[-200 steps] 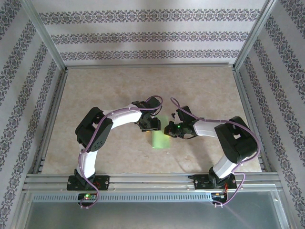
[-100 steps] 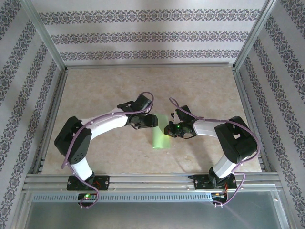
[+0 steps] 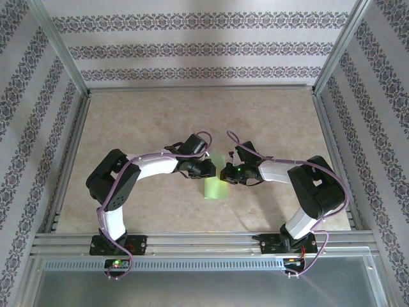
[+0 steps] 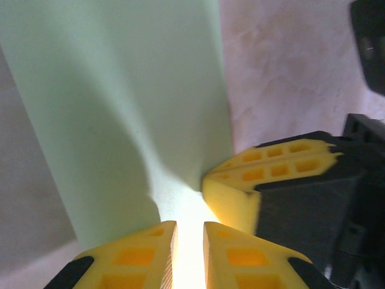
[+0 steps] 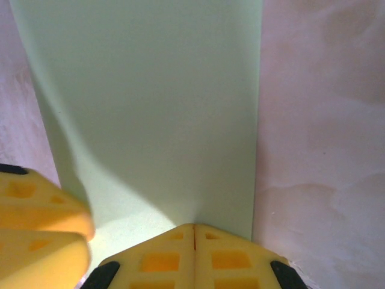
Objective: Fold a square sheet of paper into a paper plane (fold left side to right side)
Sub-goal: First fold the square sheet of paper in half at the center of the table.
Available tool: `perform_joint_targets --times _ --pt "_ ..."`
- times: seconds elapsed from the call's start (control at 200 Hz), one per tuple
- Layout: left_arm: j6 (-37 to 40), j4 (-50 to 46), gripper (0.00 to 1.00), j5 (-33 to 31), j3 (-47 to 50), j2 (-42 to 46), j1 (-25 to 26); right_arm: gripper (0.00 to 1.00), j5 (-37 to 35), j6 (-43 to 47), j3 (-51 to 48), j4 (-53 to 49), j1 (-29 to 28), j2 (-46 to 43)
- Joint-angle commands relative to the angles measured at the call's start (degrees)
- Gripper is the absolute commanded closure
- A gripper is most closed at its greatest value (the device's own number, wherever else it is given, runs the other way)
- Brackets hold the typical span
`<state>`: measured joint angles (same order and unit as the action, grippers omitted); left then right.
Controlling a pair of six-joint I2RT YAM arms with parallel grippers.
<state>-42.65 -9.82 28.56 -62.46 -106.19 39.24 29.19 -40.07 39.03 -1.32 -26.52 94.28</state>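
Note:
The square sheet of paper (image 3: 214, 188) lies on the table as a light green upright strip, doubled over. In the left wrist view the paper (image 4: 120, 90) runs away from my left gripper (image 4: 189, 224), whose yellow jaws stand a narrow gap apart over the sheet, with lit paper showing in the gap. My right gripper (image 5: 194, 226) is shut, its tips together on the paper (image 5: 150, 102) close to the paper's right edge. From above, the left gripper (image 3: 206, 170) and the right gripper (image 3: 225, 174) face each other over the strip's middle. No paper plane shape shows.
The beige tabletop (image 3: 147, 115) is fenced by an aluminium frame (image 3: 192, 238) with patterned walls behind. The two grippers are nearly touching: the right one's yellow finger (image 4: 271, 171) sits just beside the left jaws.
The left gripper's jaws have narrowed, and the left arm swung out to the left and came back to the paper's middle. The right arm and the paper stayed put.

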Motion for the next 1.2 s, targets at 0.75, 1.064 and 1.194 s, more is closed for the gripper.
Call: perform_joint_targets --times 0.75,1.064,1.194 --pt "1.4 0.2 0.83 -0.8 9.5 2.4 -6.8 1.00 -10.6 3.7 -0.3 -12.2 -0.8 3.9" --pt "2.5 4.6 0.89 1.1 11.4 8.9 -7.4 1.00 -10.2 3.8 0.2 -12.0 -0.8 3.6" --pt "1.3 8.3 0.90 3.8 9.9 8.2 -5.6 1.00 -10.0 3.6 0.3 -11.7 -0.9 3.9"
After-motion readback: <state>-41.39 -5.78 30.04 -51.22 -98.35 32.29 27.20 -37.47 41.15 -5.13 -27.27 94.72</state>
